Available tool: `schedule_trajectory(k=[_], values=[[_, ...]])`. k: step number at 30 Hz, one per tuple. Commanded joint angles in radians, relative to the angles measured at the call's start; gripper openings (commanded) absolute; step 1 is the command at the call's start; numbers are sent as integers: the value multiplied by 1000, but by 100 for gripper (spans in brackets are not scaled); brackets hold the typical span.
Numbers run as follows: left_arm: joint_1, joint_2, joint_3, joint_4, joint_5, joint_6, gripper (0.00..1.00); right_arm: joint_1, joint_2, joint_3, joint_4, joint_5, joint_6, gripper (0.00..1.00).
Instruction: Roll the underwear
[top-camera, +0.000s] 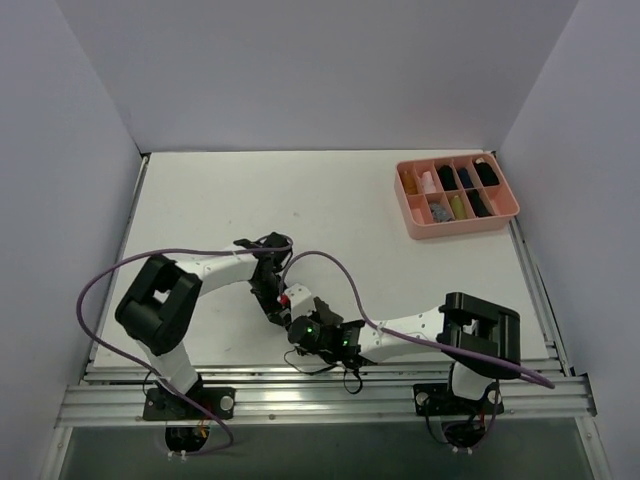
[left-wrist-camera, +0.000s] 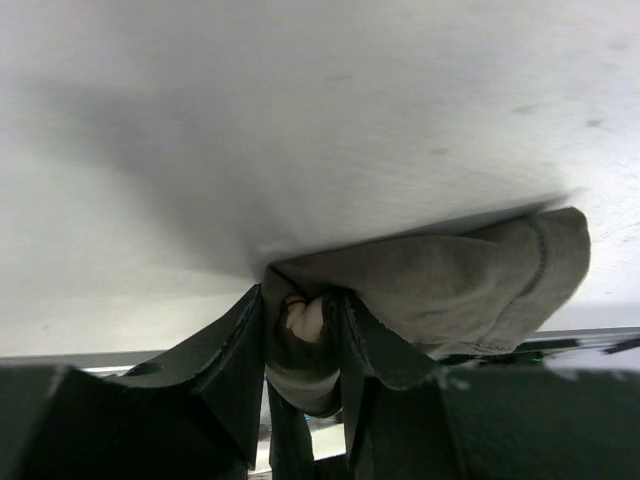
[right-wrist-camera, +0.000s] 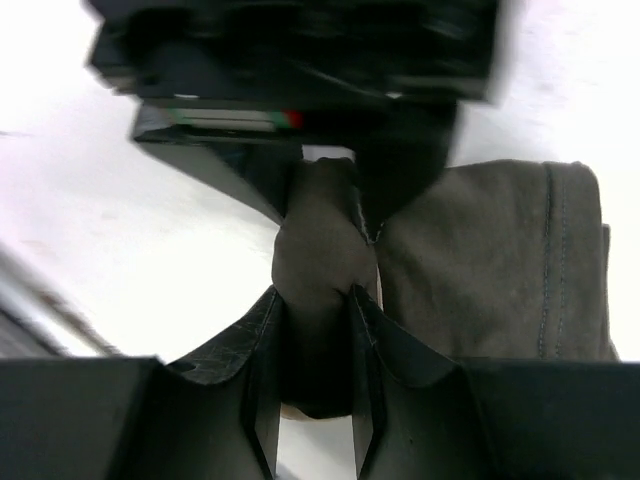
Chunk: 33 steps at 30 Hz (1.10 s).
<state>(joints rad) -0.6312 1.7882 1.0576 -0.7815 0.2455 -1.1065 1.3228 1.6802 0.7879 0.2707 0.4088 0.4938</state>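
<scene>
Pinching a bunched fold of the underwear (right-wrist-camera: 490, 260), the right gripper (right-wrist-camera: 315, 300) has its jaws standing narrow, with cloth pressed against both fingers. Facing it nose to nose, the left gripper (left-wrist-camera: 305, 312) has its jaws about half closed on the same bundle. A pale strip, likely the waistband, is squeezed between them. The rest of the garment spreads to one side of both grips as a loose, folded flap lying on the table (top-camera: 300, 200), near its front edge and between the two arm bases. Judged from this, the rolling is under way but not finished. The cloth is gathered and thick at the grips, yet the flap is not wound in and no tidy cylinder shows. What seems left is to turn the flap around the gathered core and set the roll down. How many turns are already made cannot be told.
</scene>
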Motion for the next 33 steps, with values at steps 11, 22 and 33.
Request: schedule_trajectory(k=[11, 22, 33], values=[[122, -440, -188, -6, -141, -108, 59, -238, 21, -424, 531, -542, 204, 1], [53, -472, -275, 177, -123, -139, 66, -320, 196, -541, 924, -699, 299, 3], [-31, -377, -292, 281, -107, -174, 67, -339, 234, -550, 983, -720, 307, 6]])
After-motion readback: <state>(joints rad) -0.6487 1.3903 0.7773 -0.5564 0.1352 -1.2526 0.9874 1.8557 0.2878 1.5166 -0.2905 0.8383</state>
